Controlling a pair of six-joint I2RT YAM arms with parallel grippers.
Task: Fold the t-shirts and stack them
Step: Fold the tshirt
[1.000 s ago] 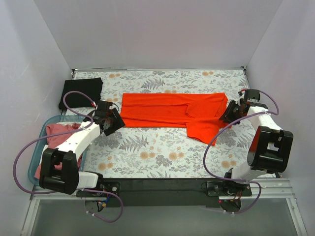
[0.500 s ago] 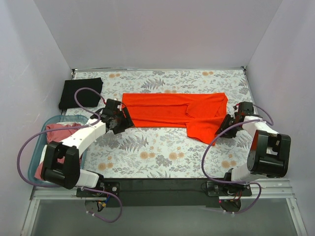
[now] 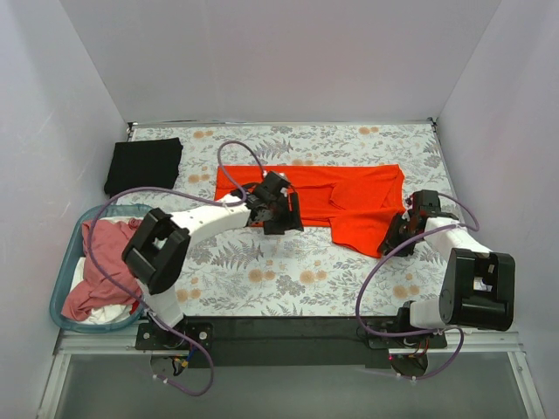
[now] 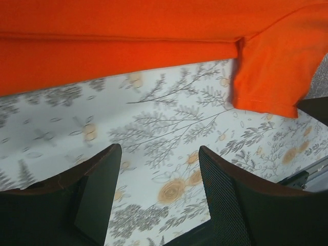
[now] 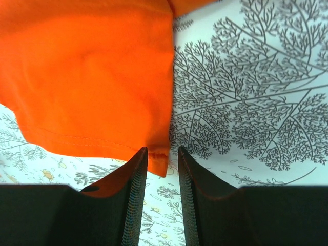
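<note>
The orange-red t-shirt (image 3: 306,194) lies flat across the middle back of the table, folded lengthwise, with one flap (image 3: 362,229) reaching toward me on the right. My left gripper (image 3: 285,216) is open and empty just above the cloth-covered table at the shirt's near edge (image 4: 118,56). My right gripper (image 3: 392,237) is at the flap's near right corner. Its jaws stand a narrow gap apart with the hem corner (image 5: 160,161) between the tips, not clamped. A folded black t-shirt (image 3: 144,164) lies at the back left. Pink (image 3: 100,240) and white (image 3: 106,312) t-shirts lie in the basket.
A teal plastic basket (image 3: 63,281) stands at the left edge near the front. The table wears a floral cloth (image 3: 288,271). White walls close in the back and both sides. The left arm's purple cable (image 3: 229,161) loops over the shirt.
My left gripper has swung right along the shirt's near edge, from its left end to the middle. My right gripper has moved toward me to the flap's near corner.
</note>
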